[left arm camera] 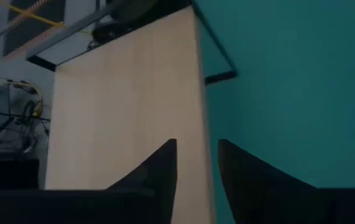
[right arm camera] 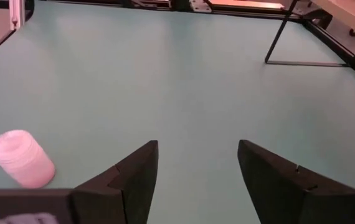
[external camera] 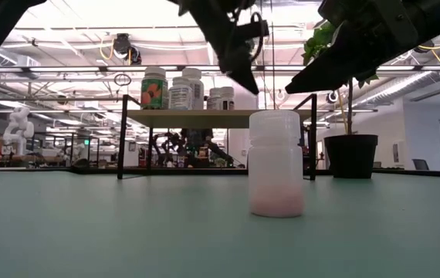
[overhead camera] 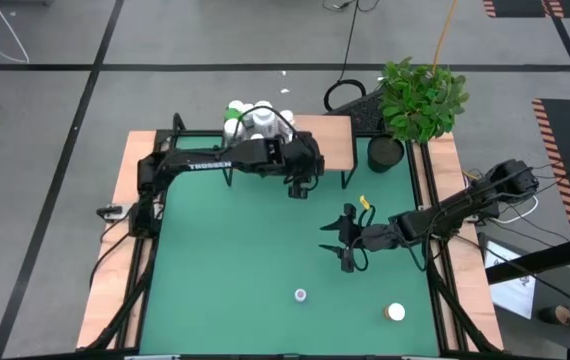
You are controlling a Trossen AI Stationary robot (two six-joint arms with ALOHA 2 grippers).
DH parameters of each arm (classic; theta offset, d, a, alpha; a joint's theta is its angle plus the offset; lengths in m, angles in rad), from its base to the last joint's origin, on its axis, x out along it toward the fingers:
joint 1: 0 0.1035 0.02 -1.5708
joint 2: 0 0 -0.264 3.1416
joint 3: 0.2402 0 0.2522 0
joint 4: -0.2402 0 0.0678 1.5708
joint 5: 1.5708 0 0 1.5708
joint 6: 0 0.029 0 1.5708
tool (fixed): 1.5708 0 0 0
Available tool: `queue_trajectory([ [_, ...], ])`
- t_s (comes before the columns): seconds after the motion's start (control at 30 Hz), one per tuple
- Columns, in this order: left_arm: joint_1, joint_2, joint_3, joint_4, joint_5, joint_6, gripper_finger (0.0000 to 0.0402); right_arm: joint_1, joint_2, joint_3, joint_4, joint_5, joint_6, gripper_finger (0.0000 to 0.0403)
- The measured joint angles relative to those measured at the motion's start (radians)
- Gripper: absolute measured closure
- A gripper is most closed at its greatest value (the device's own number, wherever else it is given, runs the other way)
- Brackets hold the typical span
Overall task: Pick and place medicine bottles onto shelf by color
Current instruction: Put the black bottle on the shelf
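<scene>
Bottles [overhead camera: 250, 117] stand in a group on the left part of the shelf [overhead camera: 330, 140], white and green ones together. Next comes the left gripper [overhead camera: 298, 190], above the front edge of the shelf; its fingers [left arm camera: 159, 177] have only a narrow gap and hold nothing. More to the right, the right gripper [overhead camera: 346, 243] hangs over the green mat [overhead camera: 235, 270] with jaws wide and empty. Two more bottles stand on the mat near the front: a small one [overhead camera: 300, 295] and, to its right, a white one [overhead camera: 395, 312]. A plant pot [overhead camera: 386, 153] stands beside the right end of the shelf
</scene>
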Motion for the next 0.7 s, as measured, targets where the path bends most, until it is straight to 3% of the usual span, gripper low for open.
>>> queue_trajectory([
  [0.2, 0.033, -0.002, -0.075, 0.084, -0.101, -0.003, 0.0314, 0.001, 0.0, 0.0, -0.001, 0.002, -0.001, 0.0206],
  [0.7, 0.109, -0.002, -0.078, 0.005, -0.111, -0.056, 0.0323, 0.001, 0.0, 0.0, 0.0, 0.006, -0.005, 0.0216],
])
